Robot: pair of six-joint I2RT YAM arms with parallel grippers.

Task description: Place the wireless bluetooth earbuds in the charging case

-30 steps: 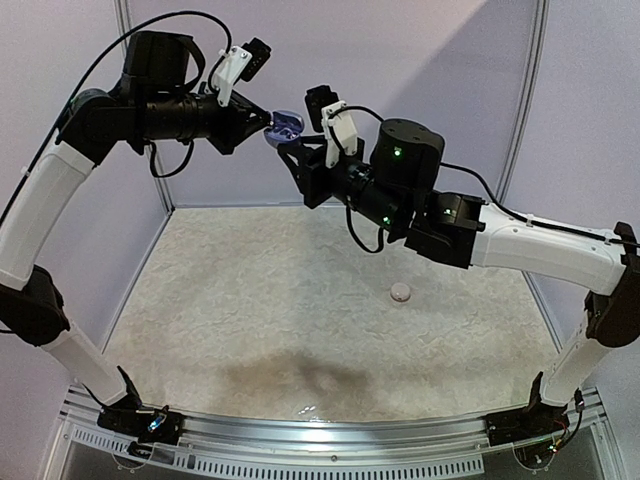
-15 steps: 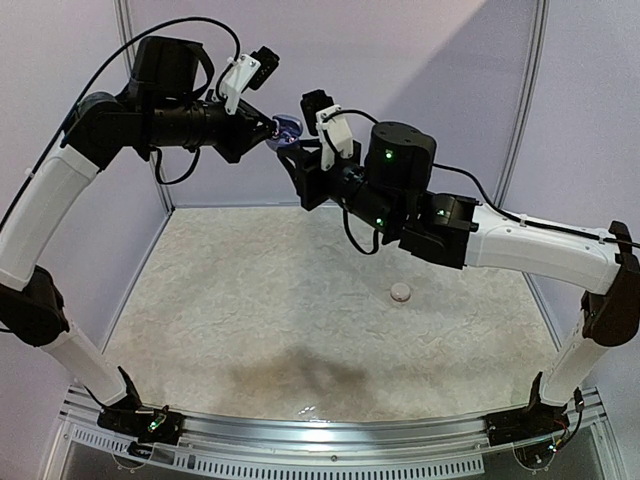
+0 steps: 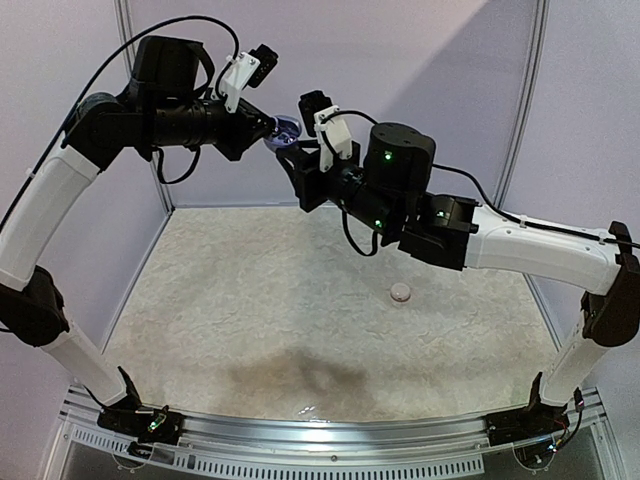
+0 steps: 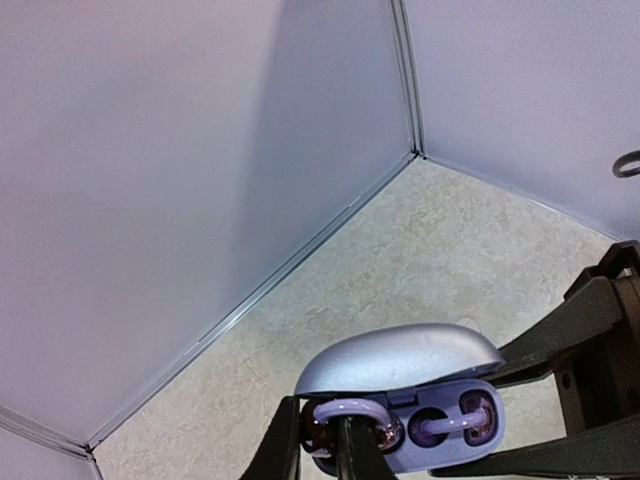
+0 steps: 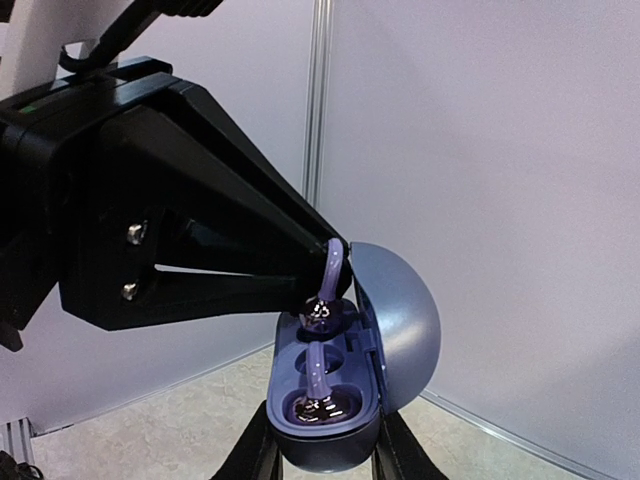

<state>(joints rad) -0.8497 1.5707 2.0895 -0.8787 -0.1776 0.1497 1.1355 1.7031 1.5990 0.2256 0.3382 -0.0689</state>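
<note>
The charging case (image 5: 395, 320) is a smooth, rounded, blue-grey shell with its domed lid hinged open. It hangs in the air above the far edge of the desk (image 3: 250, 300), near the middle of that edge. The right end effector (image 5: 325, 452) grips its lower body from both sides.

The left end effector (image 5: 335, 255), a black wedge tapering to thin tips, is closed on the lilac stem of an earbud (image 5: 328, 278). That earbud's dark, shiny head is at the mouth of the upper socket. A second earbud (image 5: 315, 395) lies in the lower socket.

The desk is pale and pebbly. A small whitish round piece (image 3: 401, 293) lies right of centre, with open room around it. Smooth wall panels (image 3: 420, 60) stand close behind the case.
</note>
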